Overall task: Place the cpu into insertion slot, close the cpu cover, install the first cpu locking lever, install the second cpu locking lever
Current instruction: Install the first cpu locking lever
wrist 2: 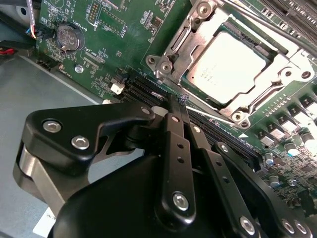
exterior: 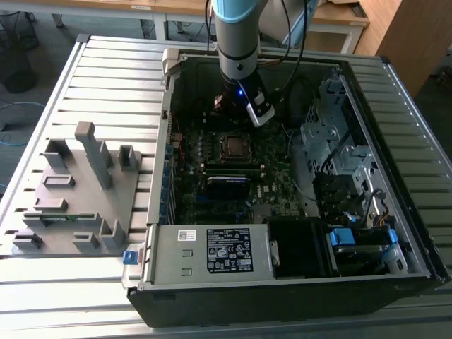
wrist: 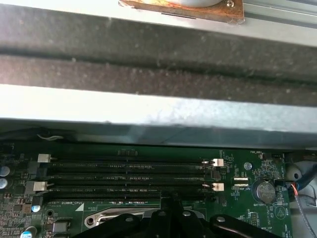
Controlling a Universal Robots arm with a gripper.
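Note:
The cpu [wrist 2: 230, 67], a flat silver-grey square, lies in the insertion slot [wrist 2: 237, 116] on the green motherboard. The cpu cover [wrist 2: 184, 45] is a silver frame lying flat around the chip. Thin metal lever rods run along two sides of the socket, one [wrist 2: 214, 114] near my fingertips and one [wrist 2: 270, 24] on the far side. My gripper [wrist 2: 177, 101] is shut, with its black fingers pressed together just off the socket's corner and nothing seen between them. In the exterior view the gripper [exterior: 236, 116] hangs just behind the cpu [exterior: 234, 145], inside the open computer case.
Long black memory slots [wrist: 129, 176] lie beside the socket, with a coin battery [wrist 2: 68, 37] nearby. The case wall [wrist: 148, 109] stands close behind. A grey fixture tray [exterior: 78, 191] is on the exterior view's left. The power supply [exterior: 212, 251] and the drive cage [exterior: 332, 141] crowd the case.

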